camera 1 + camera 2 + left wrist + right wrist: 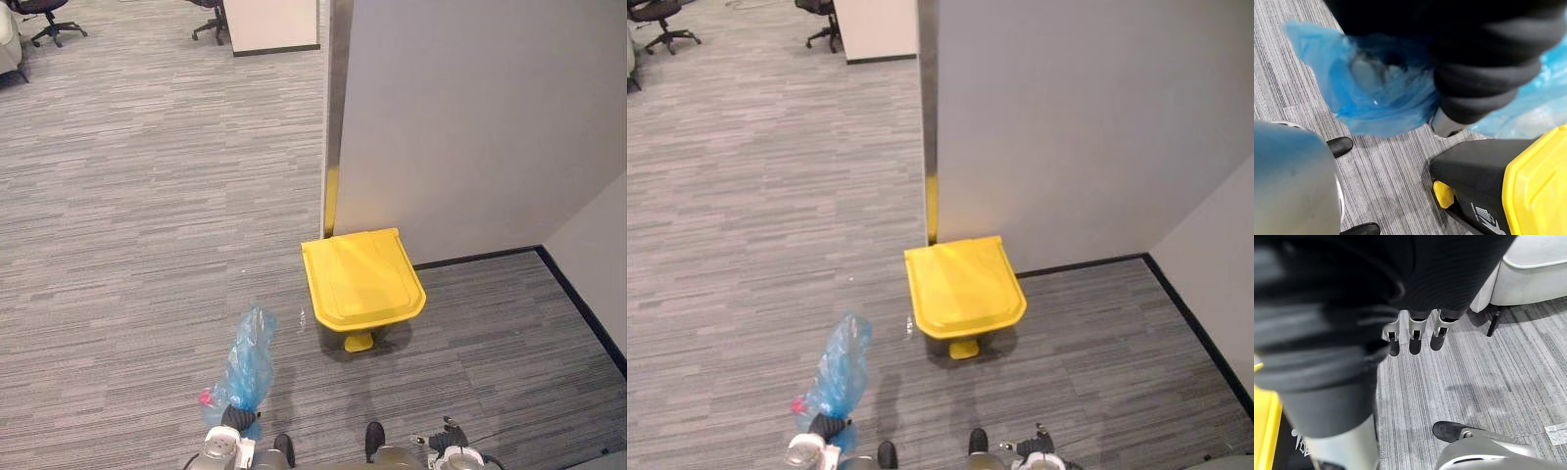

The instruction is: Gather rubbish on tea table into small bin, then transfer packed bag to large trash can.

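Nearest you, your left hand (234,418) has its fingers closed round the neck of a crumpled translucent blue plastic rubbish bag (250,367). Your right hand (1415,338) hangs with fingers relaxed, holding nothing. Just ahead stands a black pedal trash can with a yellow lid (362,279), lid down, against a grey partition wall (470,117).

The right hand (1415,330) had silver fingers (1414,324) with dark rounded tips, below a black ribbed cover (1327,308) and a smooth silver-grey forearm (1344,448). The left hand (1484,88) wore the same black ribbed cover.
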